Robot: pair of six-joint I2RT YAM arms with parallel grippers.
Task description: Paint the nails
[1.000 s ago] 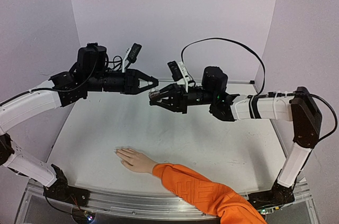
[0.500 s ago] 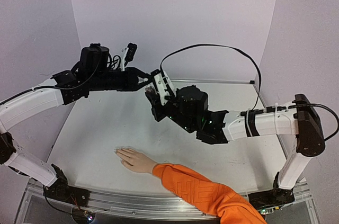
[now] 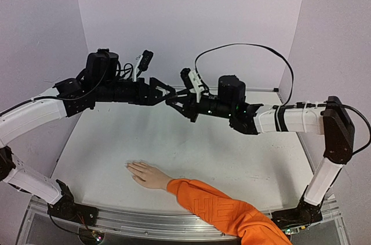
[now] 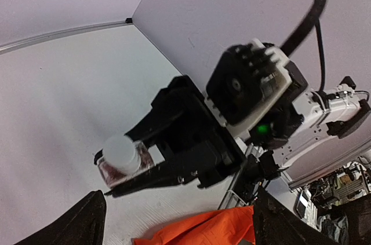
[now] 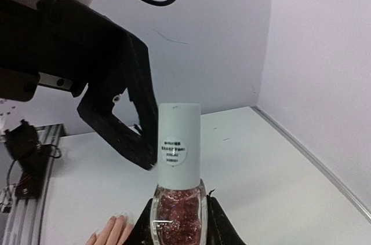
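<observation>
A small glass bottle of reddish glitter polish with a pale cap stands upright in my right gripper, which is shut on its body. My left gripper is open, level with the cap, and its black fingers show just left of the cap. In the left wrist view the bottle lies beyond my left gripper. The pale hand lies flat on the table below, its nails faint at the fingertips.
The orange sleeve runs from the hand to the table's front right edge. The white table is closed in by pale walls at the back and both sides. A black cable loops above the right arm.
My left gripper has stayed open. The right arm dipped and twisted with the bottle, then came back up level beside the left gripper.
</observation>
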